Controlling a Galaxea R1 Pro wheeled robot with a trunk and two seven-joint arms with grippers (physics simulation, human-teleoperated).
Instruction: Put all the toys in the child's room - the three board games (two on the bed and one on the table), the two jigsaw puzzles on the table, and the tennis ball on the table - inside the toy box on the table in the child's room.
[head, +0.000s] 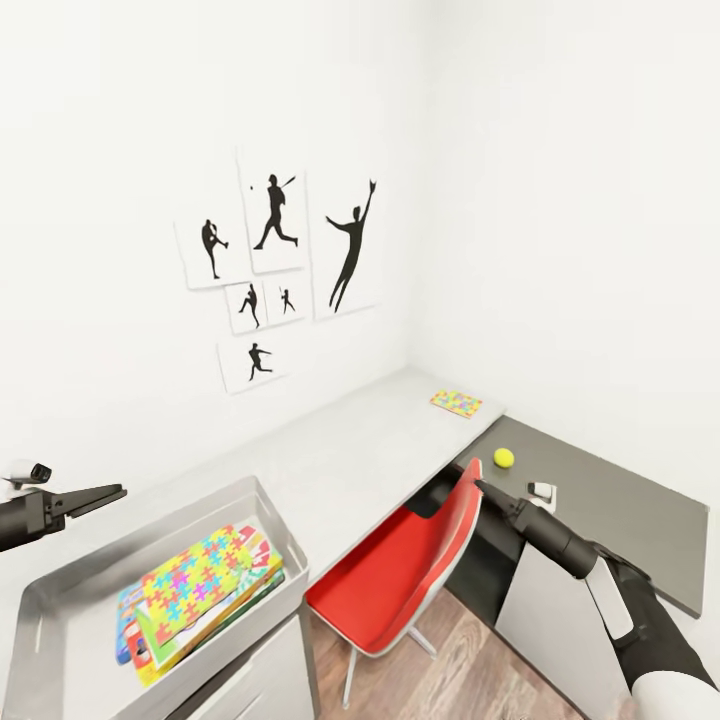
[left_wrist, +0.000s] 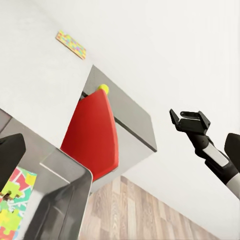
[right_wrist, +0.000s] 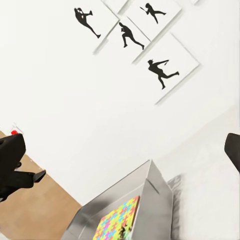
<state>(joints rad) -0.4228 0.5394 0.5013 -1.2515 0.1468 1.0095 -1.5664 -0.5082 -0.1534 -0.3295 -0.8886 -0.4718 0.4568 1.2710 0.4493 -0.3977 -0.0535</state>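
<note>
The toy box (head: 268, 505) stands on the light-grey table (head: 370, 440) at the lower left. Inside it, a jigsaw puzzle (head: 200, 578) lies on top of stacked board games (head: 262, 578). A second jigsaw puzzle (head: 456, 403) lies flat near the table's far corner. The tennis ball (head: 503, 457) rests on the lower dark-grey section (head: 620, 500). My left gripper (head: 112, 492) hovers open and empty above the box's left side. My right gripper (head: 482, 488) is open and empty just short of the ball, beside the chair's back. The bed is out of view.
A red chair (head: 400, 570) is tucked under the table between the toy box and the dark section. The small white object (head: 541, 489) near the ball is my right wrist camera. Silhouette pictures (head: 275, 265) hang on the white wall. Wood floor (head: 470, 670) shows below.
</note>
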